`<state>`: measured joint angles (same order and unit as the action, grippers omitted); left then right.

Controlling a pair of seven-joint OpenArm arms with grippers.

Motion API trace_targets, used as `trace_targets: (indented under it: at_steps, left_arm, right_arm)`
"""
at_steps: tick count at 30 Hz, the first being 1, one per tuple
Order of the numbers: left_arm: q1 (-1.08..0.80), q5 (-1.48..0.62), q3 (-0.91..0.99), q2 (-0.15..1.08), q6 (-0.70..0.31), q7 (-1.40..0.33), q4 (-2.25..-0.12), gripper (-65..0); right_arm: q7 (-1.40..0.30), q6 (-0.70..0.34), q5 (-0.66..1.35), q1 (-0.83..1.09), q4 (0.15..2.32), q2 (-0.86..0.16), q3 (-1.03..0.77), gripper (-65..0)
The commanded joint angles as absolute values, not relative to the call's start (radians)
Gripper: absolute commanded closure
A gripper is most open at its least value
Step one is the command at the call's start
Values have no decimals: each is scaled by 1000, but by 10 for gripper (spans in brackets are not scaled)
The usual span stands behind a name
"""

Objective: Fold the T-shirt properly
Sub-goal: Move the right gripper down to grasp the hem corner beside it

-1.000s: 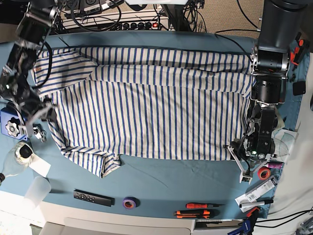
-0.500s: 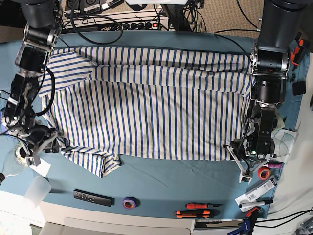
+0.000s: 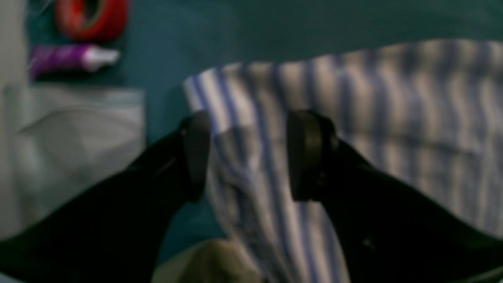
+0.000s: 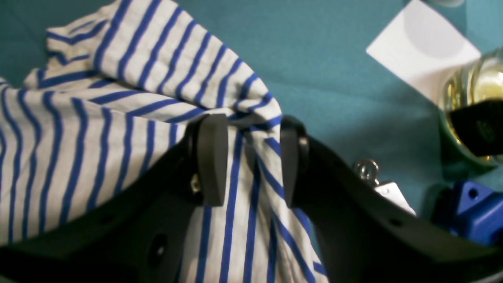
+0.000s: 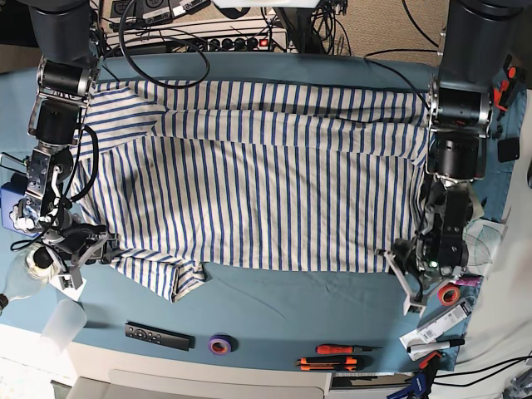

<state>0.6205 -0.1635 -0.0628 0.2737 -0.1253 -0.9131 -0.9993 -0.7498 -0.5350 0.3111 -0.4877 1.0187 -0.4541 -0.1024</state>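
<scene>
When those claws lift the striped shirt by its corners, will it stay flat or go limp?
Probably limp: the T-shirt already bunches into soft folds between the right gripper's open jaws. It looks thin and light, so the middle would likely sag. It may slide easily over the smooth tablecloth.

White blue-striped soft cloth T-shirt (image 4: 118, 98): matt knit, wrinkled near my right gripper (image 4: 251, 161). My finger pads (image 4: 212, 157): black plastic or rubber, smooth, dull sheen. Plain teal tablecloth (image 4: 334, 78): matt woven cloth, faint creases. White paper slip (image 4: 420, 51): flat, matt. Clear glass jar (image 4: 471, 94): glossy. Red tape roll (image 3: 92, 15): shiny plastic, blurred. Black remote control (image 5: 158, 335): smooth plastic.
</scene>
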Motion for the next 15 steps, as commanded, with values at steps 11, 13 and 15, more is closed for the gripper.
trace_targets:
  at_steps: [11,13,15]
  left_arm:
    - [663,-332,-59,304,-230,-955,-1023,-309]
    - [663,-360,-59,317,-230,-955,-1023,-309]
    - [664,-379,-59,328,-231,-958,-1023,-309]
  right_arm:
    - [-675,-466,238,-533,1019,-419,-105,-225]
    - [-674,-466,230,-533,1000,-398,-105,-225]
    - [-654,-459,187,-539,960,-376,-105,-225]
